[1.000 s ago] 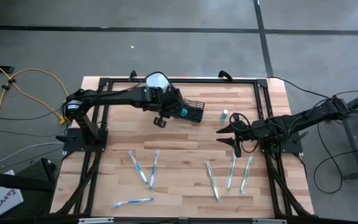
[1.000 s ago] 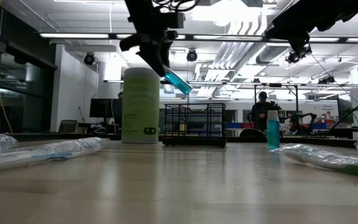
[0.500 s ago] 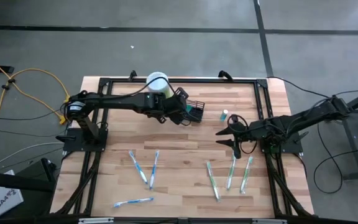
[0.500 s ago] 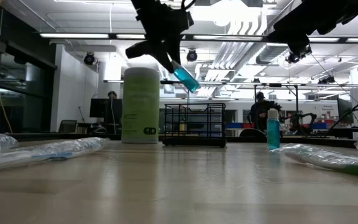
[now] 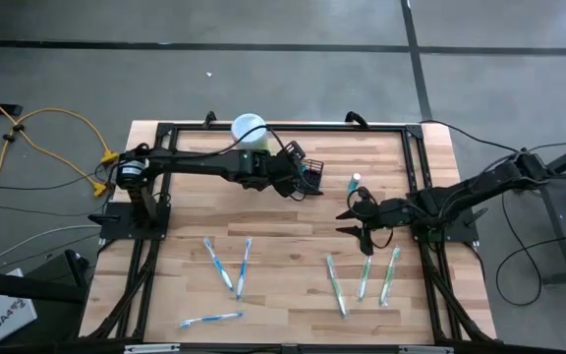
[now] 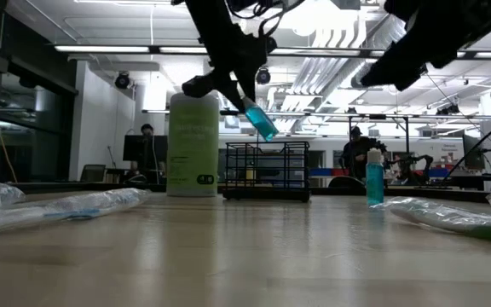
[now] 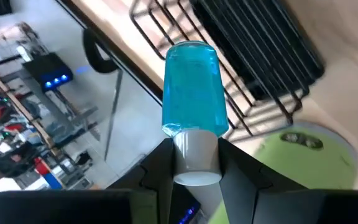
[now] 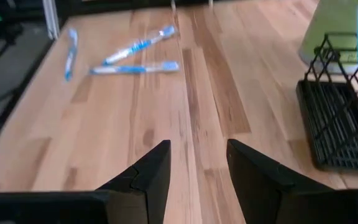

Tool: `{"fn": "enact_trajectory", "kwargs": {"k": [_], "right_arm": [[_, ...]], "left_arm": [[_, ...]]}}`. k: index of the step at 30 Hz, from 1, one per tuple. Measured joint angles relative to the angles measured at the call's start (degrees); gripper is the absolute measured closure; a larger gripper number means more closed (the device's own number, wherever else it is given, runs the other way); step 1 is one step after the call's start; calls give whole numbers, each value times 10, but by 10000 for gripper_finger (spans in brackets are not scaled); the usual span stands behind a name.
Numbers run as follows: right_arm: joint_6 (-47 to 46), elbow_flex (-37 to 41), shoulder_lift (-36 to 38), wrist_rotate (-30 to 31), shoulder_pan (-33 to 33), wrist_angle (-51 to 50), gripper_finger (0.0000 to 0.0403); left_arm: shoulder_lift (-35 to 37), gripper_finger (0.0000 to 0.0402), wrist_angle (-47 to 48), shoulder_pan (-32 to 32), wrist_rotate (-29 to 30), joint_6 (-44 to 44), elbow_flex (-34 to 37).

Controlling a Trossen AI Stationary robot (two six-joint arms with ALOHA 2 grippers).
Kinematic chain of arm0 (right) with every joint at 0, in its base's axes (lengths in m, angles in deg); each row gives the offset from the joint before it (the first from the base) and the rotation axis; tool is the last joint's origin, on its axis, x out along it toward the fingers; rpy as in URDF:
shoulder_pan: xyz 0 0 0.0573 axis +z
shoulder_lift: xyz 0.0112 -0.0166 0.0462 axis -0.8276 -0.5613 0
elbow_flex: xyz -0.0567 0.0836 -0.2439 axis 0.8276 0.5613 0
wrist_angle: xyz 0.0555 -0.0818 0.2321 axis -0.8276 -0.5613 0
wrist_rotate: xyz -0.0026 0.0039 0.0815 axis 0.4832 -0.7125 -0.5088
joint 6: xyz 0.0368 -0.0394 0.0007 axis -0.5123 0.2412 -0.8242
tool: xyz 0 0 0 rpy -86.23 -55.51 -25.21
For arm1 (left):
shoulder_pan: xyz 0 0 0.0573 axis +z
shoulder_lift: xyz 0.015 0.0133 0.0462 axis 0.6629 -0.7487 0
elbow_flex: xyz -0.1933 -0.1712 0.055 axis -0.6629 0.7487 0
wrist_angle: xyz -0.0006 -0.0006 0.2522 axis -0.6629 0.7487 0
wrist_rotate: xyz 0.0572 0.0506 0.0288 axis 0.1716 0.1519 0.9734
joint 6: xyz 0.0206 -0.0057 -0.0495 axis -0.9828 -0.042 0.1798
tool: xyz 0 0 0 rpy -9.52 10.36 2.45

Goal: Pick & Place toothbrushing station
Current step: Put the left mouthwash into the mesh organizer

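While left gripper (image 7: 194,180) clenches translucent blue bottle (image 7: 191,87) | right gripper (image 8: 194,168) jaws released

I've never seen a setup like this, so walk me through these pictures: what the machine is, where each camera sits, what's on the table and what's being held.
Two dark robot arms work at a wooden table. One camera looks straight down, one looks level across the tabletop, and one rides on each wrist.

The left tool is shut on the white cap of a small blue bottle, held in the air over the black wire basket. Beside the basket stands a pale green canister.

The right tool is open and empty, above bare wood. A second blue bottle stands near the right arm. Wrapped toothbrushes lie in groups nearer the front edge.
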Motion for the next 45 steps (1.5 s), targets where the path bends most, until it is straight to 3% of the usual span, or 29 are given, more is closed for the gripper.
{"fn": "enact_trajectory", "kwargs": {"k": [14,24,35,45], "right_arm": [[6,0,-21,45,-2,54,253],[6,0,-21,37,-12,65,253],[-7,0,-21,4,-12,95,253],[-13,0,-92,-28,-12,155,253]], "left_arm": [[2,306,-11,-87,37,0,0],[2,306,-38,-167,37,-14,0],[-1,306,-72,-210,31,-37,0],[-1,306,-129,-230,29,-90,0]]}}
